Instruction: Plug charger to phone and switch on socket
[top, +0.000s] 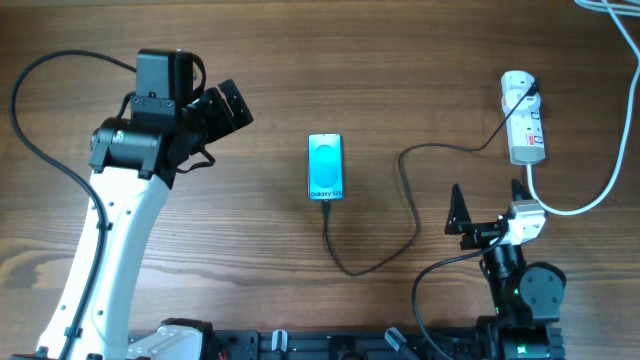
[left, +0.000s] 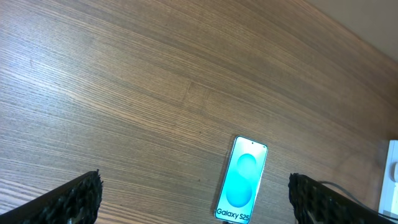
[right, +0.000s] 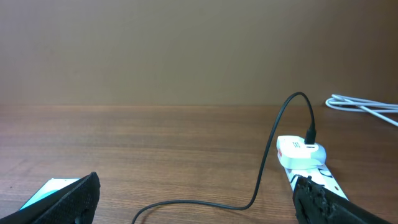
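Seemingly charger (top: 412, 205) is in phone (top: 325, 167); left end effector (top: 214, 95), right end effector (top: 488, 206) wide open, empty; next: press socket (top: 525, 132) switch, right edge.

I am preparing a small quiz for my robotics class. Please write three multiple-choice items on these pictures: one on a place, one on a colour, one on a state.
1. In the overhead view, where does the phone lie?
A) at the picture's top edge
B) left of the socket, apart from it
C) under a cloth

2. What colour is the charger cable?
A) black
B) red
C) yellow

3. How are the left claw and the right claw?
A) both shut
B) one shut, one open
C) both open, holding nothing

Answers:
1. B, bare wood separates phone and socket.
2. A, the thin cable is black.
3. C, each wrist view shows the fingers wide apart.
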